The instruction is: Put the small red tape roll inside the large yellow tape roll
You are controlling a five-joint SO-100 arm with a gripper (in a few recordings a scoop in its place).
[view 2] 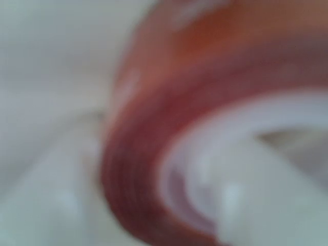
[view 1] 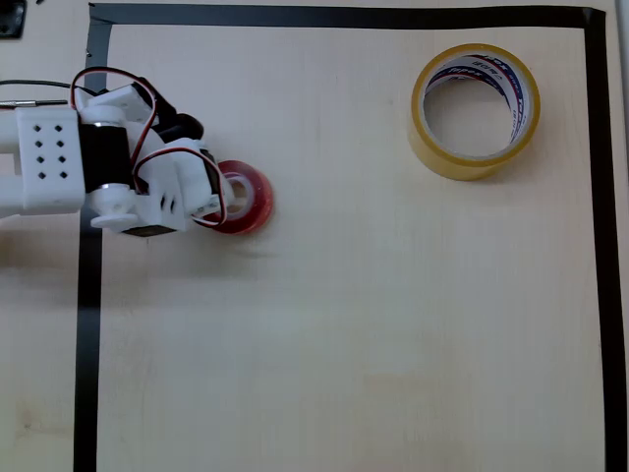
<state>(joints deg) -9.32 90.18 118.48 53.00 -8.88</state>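
The small red tape roll (view 1: 246, 197) lies at the left of the table, half under my white gripper (view 1: 220, 200). The wrist view is badly blurred, with the small red tape roll (view 2: 154, 128) very close to the camera. There my gripper (view 2: 148, 205) straddles the ring's wall. One white finger (view 2: 51, 200) lies against the outside and the other sits inside the white core, so it looks shut on the wall. The large yellow tape roll (view 1: 475, 110) stands flat at the far right, hole facing up, well apart from the gripper.
Black tape (view 1: 88, 295) marks a rectangular border around the light wooden table (view 1: 344, 324). Bare table lies between the two rolls. Red and black wires loop over the arm's wrist (view 1: 147, 108).
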